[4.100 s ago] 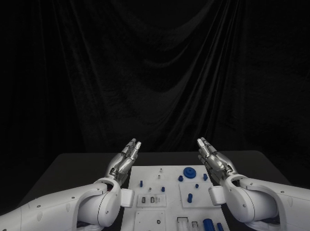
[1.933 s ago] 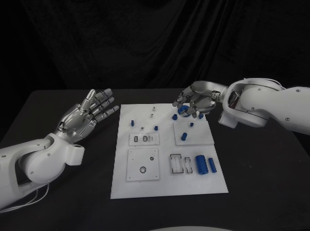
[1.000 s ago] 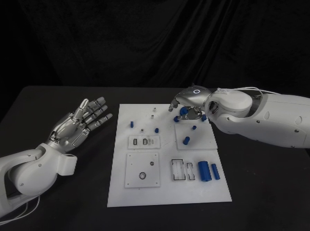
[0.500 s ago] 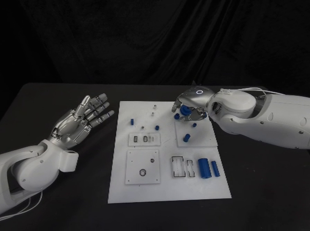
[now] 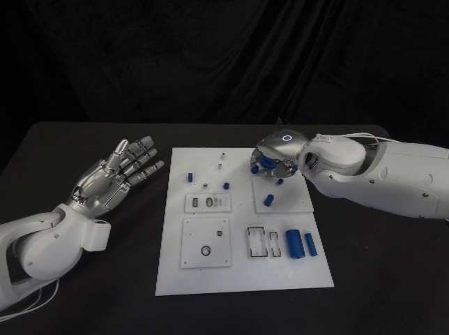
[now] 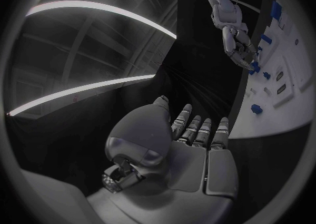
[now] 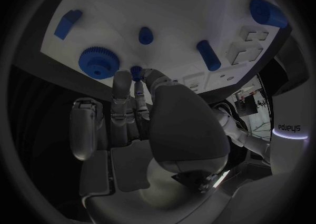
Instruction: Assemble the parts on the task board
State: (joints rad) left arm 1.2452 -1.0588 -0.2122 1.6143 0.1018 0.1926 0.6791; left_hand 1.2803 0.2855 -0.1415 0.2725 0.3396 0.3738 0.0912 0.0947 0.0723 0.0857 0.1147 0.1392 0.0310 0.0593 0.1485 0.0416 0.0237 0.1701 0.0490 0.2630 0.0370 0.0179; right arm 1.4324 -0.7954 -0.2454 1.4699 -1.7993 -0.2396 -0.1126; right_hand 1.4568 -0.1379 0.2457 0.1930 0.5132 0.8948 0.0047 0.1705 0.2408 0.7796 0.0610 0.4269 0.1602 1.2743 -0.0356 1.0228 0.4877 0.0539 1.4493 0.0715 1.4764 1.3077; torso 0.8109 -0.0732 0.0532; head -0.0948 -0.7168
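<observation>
The white task board [image 5: 240,276] lies in the middle of the black table. My right hand [image 5: 270,162] is down over its far right part, fingers curled among the blue pieces. In the right wrist view my right hand [image 7: 141,124] pinches a small blue peg [image 7: 135,70] between thumb and a fingertip, right beside a blue gear [image 7: 99,62]. The peg still stands at the board's surface. My left hand [image 5: 119,171] hovers left of the board, palm up, fingers spread, holding nothing. The left wrist view shows my left hand [image 6: 194,147] open, with the board [image 6: 289,103] beyond it.
Short blue pegs [image 5: 192,176] [image 5: 228,185] [image 5: 270,202] stand on the board's far half. Two larger blue cylinders [image 5: 294,244] [image 5: 309,243] lie at its near right beside a slotted recess [image 5: 256,242]. More blue parts [image 7: 208,55] [image 7: 266,12] sit around the right hand.
The camera tilted down from the earliest frame. My right hand came over the board's far right and settled lower onto the pieces by the gear. My left hand moved out to the left.
</observation>
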